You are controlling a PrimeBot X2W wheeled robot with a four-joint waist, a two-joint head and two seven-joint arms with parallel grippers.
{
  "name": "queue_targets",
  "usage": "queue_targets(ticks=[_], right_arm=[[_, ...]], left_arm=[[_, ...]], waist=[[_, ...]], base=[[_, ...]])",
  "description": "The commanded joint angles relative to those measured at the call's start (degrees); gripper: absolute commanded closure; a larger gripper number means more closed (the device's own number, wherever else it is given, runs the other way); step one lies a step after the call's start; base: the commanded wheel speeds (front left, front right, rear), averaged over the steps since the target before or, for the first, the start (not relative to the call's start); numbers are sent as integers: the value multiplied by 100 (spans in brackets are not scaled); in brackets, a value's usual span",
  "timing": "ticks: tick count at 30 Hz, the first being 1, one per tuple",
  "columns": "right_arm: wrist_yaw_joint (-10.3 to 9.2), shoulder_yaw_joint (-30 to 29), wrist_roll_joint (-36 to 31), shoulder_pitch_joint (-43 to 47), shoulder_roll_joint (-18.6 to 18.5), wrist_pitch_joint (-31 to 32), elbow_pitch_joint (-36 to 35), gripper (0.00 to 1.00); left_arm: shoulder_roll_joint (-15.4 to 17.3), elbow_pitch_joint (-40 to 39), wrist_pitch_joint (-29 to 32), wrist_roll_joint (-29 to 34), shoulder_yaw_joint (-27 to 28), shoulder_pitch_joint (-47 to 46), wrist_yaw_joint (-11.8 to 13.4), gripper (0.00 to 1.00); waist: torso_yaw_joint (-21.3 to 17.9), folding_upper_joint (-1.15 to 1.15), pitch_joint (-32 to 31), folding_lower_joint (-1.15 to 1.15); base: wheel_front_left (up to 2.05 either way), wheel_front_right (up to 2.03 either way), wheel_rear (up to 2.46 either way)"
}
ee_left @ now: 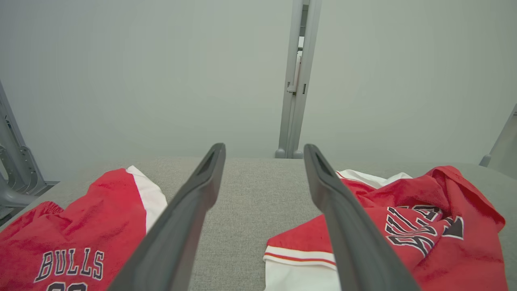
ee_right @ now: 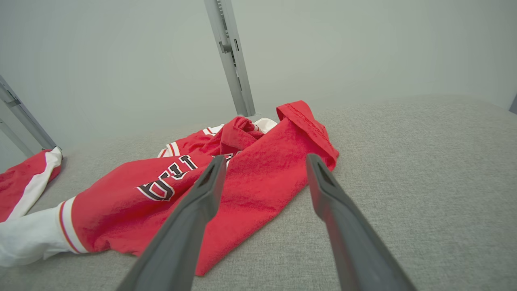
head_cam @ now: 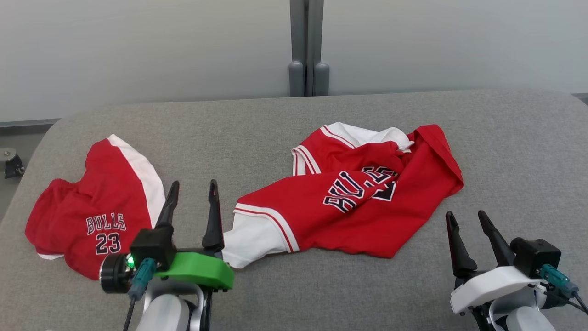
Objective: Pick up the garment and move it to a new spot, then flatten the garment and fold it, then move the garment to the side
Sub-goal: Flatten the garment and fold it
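Red jersey (head_cam: 367, 202): crumpled and bunched on the grey fabric worktop (head_cam: 321, 289), around its middle and spreading toward the robot's right; not held by either gripper.
Jersey lettering (head_cam: 358, 188): dark with white outline, right way up but slanted in the head view and partly lost in folds.
Jersey trim: a white sleeve (head_cam: 250, 239) with red and white striped banding sticks out at the jersey's near left corner; more white cloth shows at its far edge.
Left gripper (head_cam: 194, 186): just left of the jersey's white sleeve, over bare worktop; jaws spread wide with nothing between them. Its right finger is just beside the sleeve; whether they touch I cannot tell.
Right gripper (head_cam: 466, 215): nearer the robot than the jersey's right end and apart from the cloth; jaws wide open and holding nothing, fingers pointing toward the jersey.
Red shorts (head_cam: 92, 207): well to the left of the jersey, beyond the left gripper; red with a white side panel, printed BULLS 23, lying loosely rumpled.
Grey post (head_cam: 305, 46): upright behind the worktop, beyond the jersey's far left part.
Pale wall (head_cam: 138, 46): plain grey, behind the jersey on both sides of the post.
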Motion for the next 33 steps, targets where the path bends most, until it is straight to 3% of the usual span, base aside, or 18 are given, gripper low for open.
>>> queue_targets(ticks=[1,6,13,22,29,30,31,33], right_arm=[[-8,-19,48,114,20,-4,-47,0],[-8,-136,-5,171,62,-7,-58,0],[-8,-343,-10,-153,191,140,140,0],[-8,-564,371,-912,102,762,1154,0],[-8,-577,669,-1331,-5,824,1866,0],[-8,-573,668,-1376,-41,814,1966,53],[-8,-541,630,-1427,-70,763,2040,100],[-8,-487,635,-1497,-67,693,2120,100]], left_arm=[[-5,-212,-1,-5,124,247,-1,0],[-77,-588,-3,107,215,605,-83,0],[-94,-537,-4,176,92,518,-142,0],[-92,-471,-4,25,-247,254,-76,0],[-93,-411,-4,12,-375,207,-120,0],[-93,-404,-4,8,-379,204,-122,0],[-93,-397,-4,1,-377,199,-118,0],[-93,-393,-4,-22,-360,191,-92,0]], waist=[[-45,0,16,0],[-59,0,99,0],[160,0,425,0],[704,0,904,0],[918,0,1028,0],[928,0,1034,0],[932,0,1038,0],[920,0,1038,0]], base=[[0,0,0],[0,0,0],[0,0,0],[0,0,0],[0,0,0],[0,0,0],[0,0,0],[0,0,0]])
